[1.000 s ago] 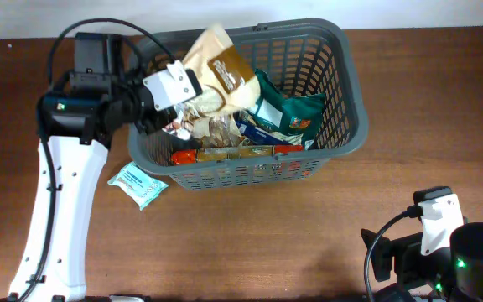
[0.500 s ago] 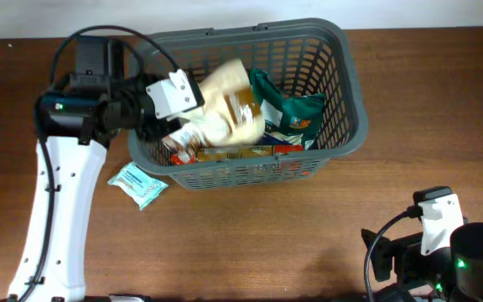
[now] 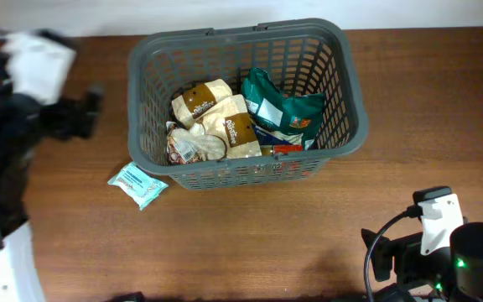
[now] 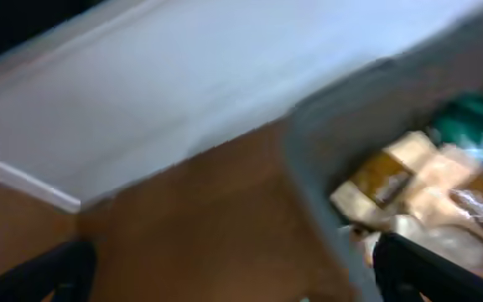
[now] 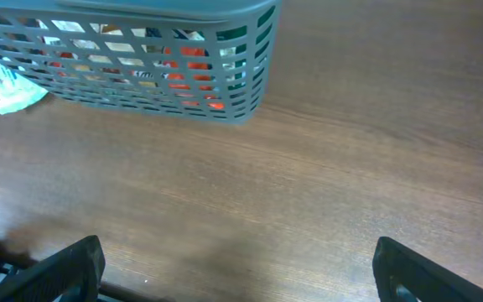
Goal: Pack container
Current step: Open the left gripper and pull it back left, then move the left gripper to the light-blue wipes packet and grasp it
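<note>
- Brown wooden surface (image 3: 250,243): fills nearly the whole overhead view and carries everything else.
- Container (image 3: 241,35): dark grey, with slotted sides and a thick rim. Stands upright on the surface, far of the middle and well apart from both arms. Shows as a blurred grey rim at the right of the left wrist view and as a lattice wall at the top left of the right wrist view.
- Left arm (image 3: 19,80): white and black, heavily blurred, at the left edge of the overhead view, clear of the container.
- Left jaws: spread wide with nothing between them, the two dark tips at the bottom corners of the left wrist view.
- Right arm (image 3: 438,247): black with a white part, at the near right corner of the surface.
- Right jaws: also spread wide and empty, over bare wood on the near side of the container.
- Green packet (image 3: 279,109): lies inside the container, right of centre.
- Two tan-and-brown packets (image 3: 201,102) and (image 3: 237,130): lie inside the container, left of the green packet, touching each other.
- Clear packet (image 3: 193,148): sits inside the near left corner of the container, its contents too small to tell.
- Light blue packet (image 3: 138,184): lies flat on the surface outside the container, just beside its near left corner.
</note>
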Motion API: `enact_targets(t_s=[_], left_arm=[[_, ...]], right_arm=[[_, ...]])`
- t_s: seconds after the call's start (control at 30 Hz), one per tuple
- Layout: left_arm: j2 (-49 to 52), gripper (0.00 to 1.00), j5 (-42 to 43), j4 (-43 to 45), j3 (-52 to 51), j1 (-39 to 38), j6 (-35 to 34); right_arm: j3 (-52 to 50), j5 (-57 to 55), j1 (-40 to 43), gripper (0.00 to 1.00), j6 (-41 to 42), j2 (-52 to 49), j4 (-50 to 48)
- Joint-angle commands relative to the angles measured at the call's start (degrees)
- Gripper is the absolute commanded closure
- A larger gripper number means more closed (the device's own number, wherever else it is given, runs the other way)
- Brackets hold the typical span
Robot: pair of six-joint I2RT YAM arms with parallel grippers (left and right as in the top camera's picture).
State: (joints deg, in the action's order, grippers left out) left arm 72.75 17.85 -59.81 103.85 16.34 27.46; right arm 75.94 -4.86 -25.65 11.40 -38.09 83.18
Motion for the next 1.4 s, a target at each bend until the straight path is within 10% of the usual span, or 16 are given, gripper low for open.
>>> enact_targets(t_s=[0.0,0.13,0.4,0.67,1.37], left_arm=[[-1.0,0.01,15.7,3.0,-10.9,10.3,-7.0],[-1.5,0.01,23.9,9.0,-24.8,18.4,-10.9],[-1.4,0.01,2.8,15.6,-43.1,15.8,-23.1],[-0.5,0.01,1.3,27.3,-57.5,11.7,-34.0],[16.5,0.01,-12.8,37.1,-60.0,-4.7,-47.6]], right_arm=[[-0.2,0.1,-0.2,0.01,0.1,0.1,0.0],[-0.2,0.1,-0.2,0.01,0.1,0.1,0.0],[-0.2,0.1,-0.2,0.01,0.1,0.1,0.0],[-0.2,0.1,-0.2,0.01,0.1,0.1,0.0],[-0.2,0.1,-0.2,0.01,0.1,0.1,0.0]])
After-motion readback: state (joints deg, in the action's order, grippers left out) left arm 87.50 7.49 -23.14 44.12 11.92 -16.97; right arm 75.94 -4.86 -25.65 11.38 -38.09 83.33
